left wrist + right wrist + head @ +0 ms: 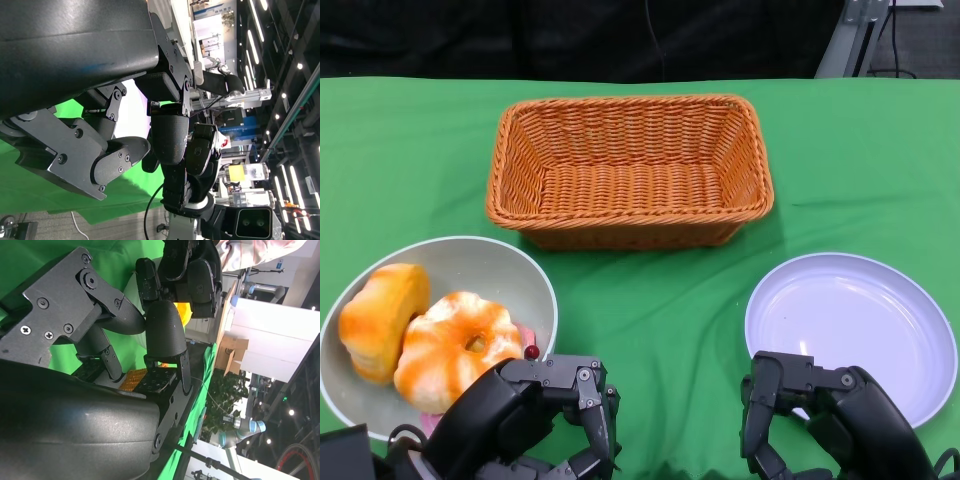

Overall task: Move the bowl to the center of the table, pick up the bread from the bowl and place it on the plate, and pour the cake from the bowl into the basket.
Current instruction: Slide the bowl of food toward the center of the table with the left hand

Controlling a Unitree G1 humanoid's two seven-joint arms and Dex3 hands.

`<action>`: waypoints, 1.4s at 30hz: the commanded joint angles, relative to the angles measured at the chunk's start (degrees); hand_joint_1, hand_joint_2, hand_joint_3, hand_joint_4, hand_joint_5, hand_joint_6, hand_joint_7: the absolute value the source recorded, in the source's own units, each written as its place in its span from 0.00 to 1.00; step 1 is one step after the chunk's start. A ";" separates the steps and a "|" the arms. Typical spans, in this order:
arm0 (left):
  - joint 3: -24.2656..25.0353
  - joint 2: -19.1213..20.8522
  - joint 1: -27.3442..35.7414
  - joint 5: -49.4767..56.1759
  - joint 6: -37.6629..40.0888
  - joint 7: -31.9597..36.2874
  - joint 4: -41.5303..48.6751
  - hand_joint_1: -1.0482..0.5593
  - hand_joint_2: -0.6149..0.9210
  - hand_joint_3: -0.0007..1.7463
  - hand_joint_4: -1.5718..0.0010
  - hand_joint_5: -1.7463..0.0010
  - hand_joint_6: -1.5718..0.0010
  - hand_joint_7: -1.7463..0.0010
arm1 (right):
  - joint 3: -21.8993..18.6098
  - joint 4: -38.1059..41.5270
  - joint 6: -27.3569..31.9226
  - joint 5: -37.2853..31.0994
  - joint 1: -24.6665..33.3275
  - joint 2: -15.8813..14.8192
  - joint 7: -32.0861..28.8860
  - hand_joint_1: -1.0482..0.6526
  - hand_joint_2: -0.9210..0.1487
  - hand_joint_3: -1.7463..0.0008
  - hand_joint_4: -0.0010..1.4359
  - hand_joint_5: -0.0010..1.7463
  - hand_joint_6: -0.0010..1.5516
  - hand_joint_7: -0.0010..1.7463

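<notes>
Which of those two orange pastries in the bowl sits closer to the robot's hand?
The ring-shaped one with the hole, right beside the left hand. The plainer bun lies farther left in the bowl.

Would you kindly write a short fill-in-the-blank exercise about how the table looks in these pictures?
1. The woven basket holds ____.
2. The bread lies inside the ____.
3. The purple plate sits on the robot's ____ side.
4. The left hand hovers close to the bowl and holds ____.

Missing words: nothing; bowl; right; nothing
</notes>
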 commanded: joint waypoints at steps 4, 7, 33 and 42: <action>0.23 0.63 -0.52 0.11 -0.99 -0.55 0.62 0.60 0.78 0.55 0.50 0.11 0.49 0.27 | -0.43 0.10 -0.65 0.82 -0.23 -0.39 0.13 0.55 0.52 0.21 0.58 1.00 0.50 0.86; 0.19 0.76 -0.63 0.44 -1.30 -0.42 0.82 0.59 0.78 0.55 0.50 0.11 0.49 0.27 | -0.48 0.36 -0.86 0.86 -0.31 -0.33 0.18 0.55 0.52 0.22 0.59 1.00 0.50 0.85; 0.29 0.60 -1.01 0.59 -2.15 -0.09 1.36 0.60 0.77 0.58 0.50 0.11 0.48 0.27 | -0.44 1.34 -1.28 1.01 -0.60 -0.16 0.36 0.55 0.52 0.21 0.58 1.00 0.50 0.86; 2.29 1.02 -1.60 -0.40 -4.80 1.55 -4.72 0.60 0.82 0.50 0.49 0.14 0.49 0.34 | -0.31 2.32 -1.43 0.09 -1.37 0.09 -0.11 0.56 0.53 0.21 0.59 1.00 0.50 0.86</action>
